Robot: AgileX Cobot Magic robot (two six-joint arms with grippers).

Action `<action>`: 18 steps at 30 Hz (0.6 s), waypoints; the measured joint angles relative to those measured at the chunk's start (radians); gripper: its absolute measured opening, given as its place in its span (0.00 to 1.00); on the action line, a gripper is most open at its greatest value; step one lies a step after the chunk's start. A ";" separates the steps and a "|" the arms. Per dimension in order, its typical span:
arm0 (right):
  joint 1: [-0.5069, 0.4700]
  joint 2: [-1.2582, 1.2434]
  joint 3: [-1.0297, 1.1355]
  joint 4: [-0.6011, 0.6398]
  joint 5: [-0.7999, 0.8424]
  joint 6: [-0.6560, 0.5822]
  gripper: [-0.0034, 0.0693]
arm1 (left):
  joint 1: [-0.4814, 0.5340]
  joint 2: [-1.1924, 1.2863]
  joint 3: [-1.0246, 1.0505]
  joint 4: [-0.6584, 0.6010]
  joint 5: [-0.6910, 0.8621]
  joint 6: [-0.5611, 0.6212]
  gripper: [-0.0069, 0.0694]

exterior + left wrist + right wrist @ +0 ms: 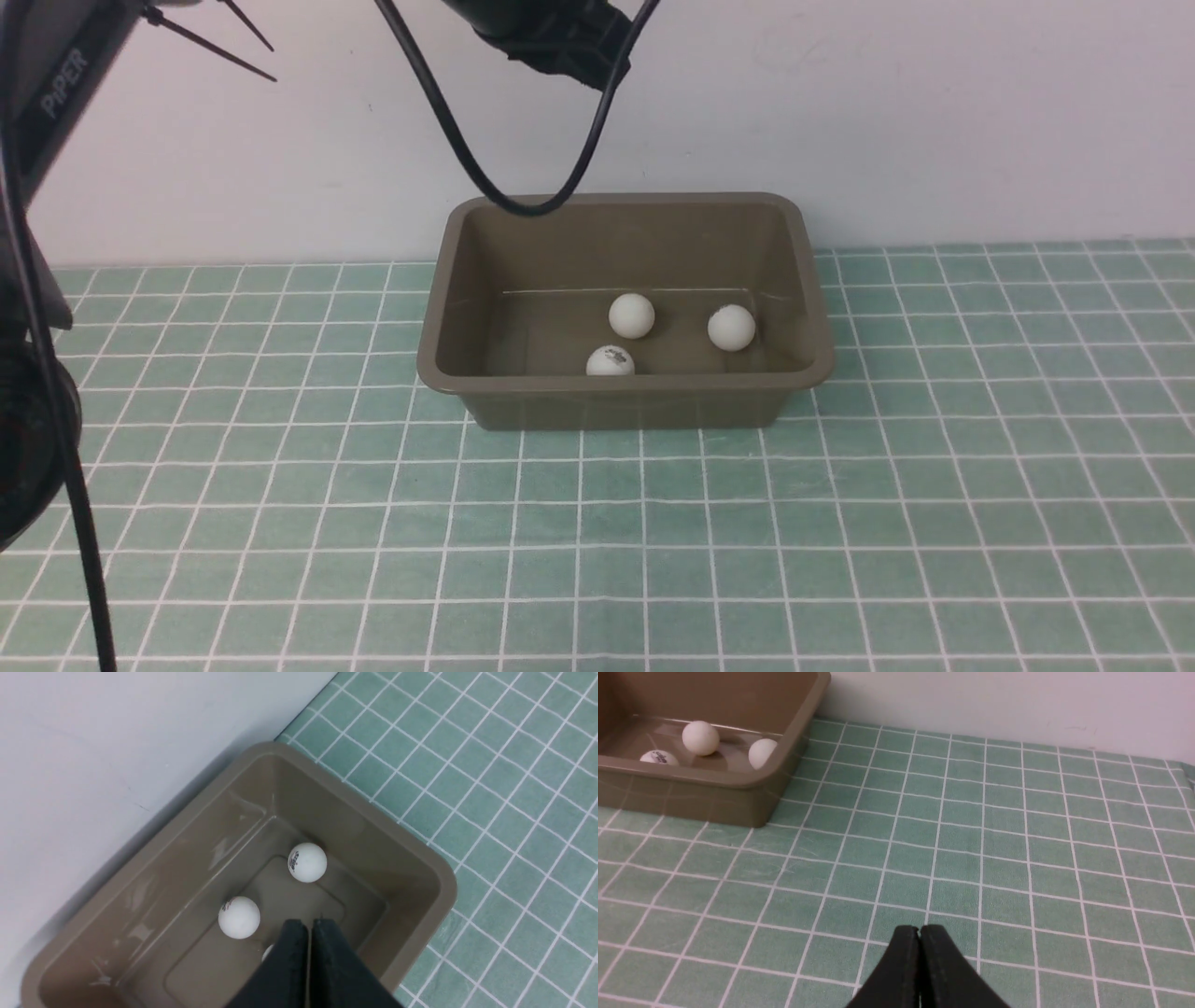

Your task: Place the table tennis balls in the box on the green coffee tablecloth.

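The olive-brown box (625,383) stands on the green coffee tablecloth (597,541) near the back wall. Three white table tennis balls lie inside it: one in the middle (631,315), one to the right (731,328), and one with a dark mark by the front wall (611,362). In the left wrist view my left gripper (309,926) hangs above the box, shut and empty, with two balls (307,862) (239,917) below and a third mostly hidden behind its fingers. My right gripper (919,931) is shut and empty over bare cloth, well to the right of the box (738,784).
A white wall (840,112) rises right behind the box. Black cables (523,187) loop down from the raised left arm to the box's back rim. The arm's dark links fill most of the left edge.
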 joint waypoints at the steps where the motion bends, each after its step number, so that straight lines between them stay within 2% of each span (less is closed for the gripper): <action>1: 0.000 -0.002 0.000 -0.008 -0.002 0.001 0.02 | -0.002 -0.015 0.000 0.000 0.001 0.005 0.09; 10: 0.000 -0.002 0.000 -0.021 0.131 0.001 0.02 | -0.032 -0.230 0.000 -0.001 0.006 0.024 0.09; 18: 0.000 -0.002 0.000 -0.021 0.137 0.003 0.02 | -0.037 -0.377 0.062 -0.024 0.014 -0.003 0.09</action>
